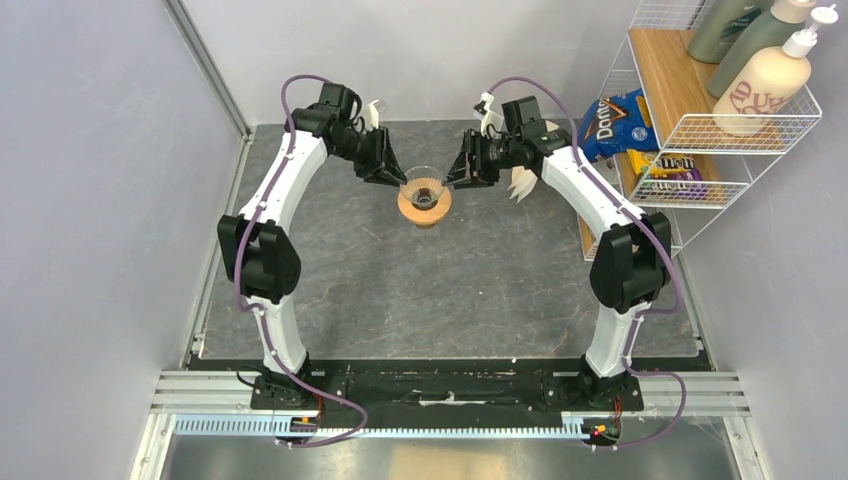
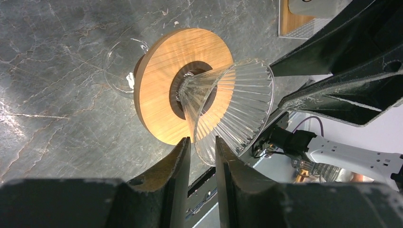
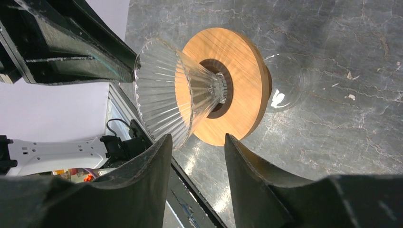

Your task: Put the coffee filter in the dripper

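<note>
Flanking the upright dripper point(image 1: 424, 200), the left gripper point(image 2: 203, 141) straddles its rim with jaws narrowly parted, the right gripper point(image 3: 195, 137) gapes wider and empty, and the coffee filter point(image 1: 522, 186) (white, fanned out) lies right of the dripper, beyond the right gripper, nearer that arm.

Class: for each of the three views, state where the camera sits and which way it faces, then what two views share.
Top external: above and behind the robot, looking down on the table; left arm and right arm show, with left tool and right tool flanking the dripper.
Left wrist: on the left arm, looking past its own fingers at the dripper.
Right wrist: on the right arm, looking past its fingers at the dripper from the opposite side.
Shared: both wrist views show the wooden ring and the opposing tool.
</note>
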`<state>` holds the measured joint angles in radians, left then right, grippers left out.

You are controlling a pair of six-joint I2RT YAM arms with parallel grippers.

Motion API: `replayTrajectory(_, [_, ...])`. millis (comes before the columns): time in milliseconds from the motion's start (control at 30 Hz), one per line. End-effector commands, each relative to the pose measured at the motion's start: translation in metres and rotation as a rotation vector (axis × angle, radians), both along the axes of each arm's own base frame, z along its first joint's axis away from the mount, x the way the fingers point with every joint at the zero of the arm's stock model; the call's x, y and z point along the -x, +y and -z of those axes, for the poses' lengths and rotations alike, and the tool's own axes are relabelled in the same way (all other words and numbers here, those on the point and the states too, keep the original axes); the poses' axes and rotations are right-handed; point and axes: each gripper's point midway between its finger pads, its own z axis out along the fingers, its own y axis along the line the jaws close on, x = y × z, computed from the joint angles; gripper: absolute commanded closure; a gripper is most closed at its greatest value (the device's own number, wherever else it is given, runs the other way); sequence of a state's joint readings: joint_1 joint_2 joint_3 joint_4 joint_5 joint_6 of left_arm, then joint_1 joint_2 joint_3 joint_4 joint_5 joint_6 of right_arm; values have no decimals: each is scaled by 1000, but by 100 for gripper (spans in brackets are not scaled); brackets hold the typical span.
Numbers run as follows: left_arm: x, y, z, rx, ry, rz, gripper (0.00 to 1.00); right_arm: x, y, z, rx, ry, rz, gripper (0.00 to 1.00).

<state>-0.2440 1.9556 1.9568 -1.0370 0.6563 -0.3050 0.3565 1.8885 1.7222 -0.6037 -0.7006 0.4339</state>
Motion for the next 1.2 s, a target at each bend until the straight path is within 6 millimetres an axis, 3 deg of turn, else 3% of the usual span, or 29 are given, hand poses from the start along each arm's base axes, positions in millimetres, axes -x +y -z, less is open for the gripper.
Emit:
replayTrajectory(0, [-5, -6, -4, 13, -50, 27, 69, -10, 9, -20, -34, -68, -9, 49])
replayTrajectory(300, [-6, -9, 4, 15, -35, 15, 76, -15, 15, -18, -25, -76, -11, 61])
replayTrajectory(967, [-7, -17, 17, 11, -8, 18, 95, -23, 16, -1, 19, -67, -5, 100])
replayTrajectory(1167, [-5, -20, 23, 3, 4, 28, 98, -23, 16, 7, 44, -59, -1, 100])
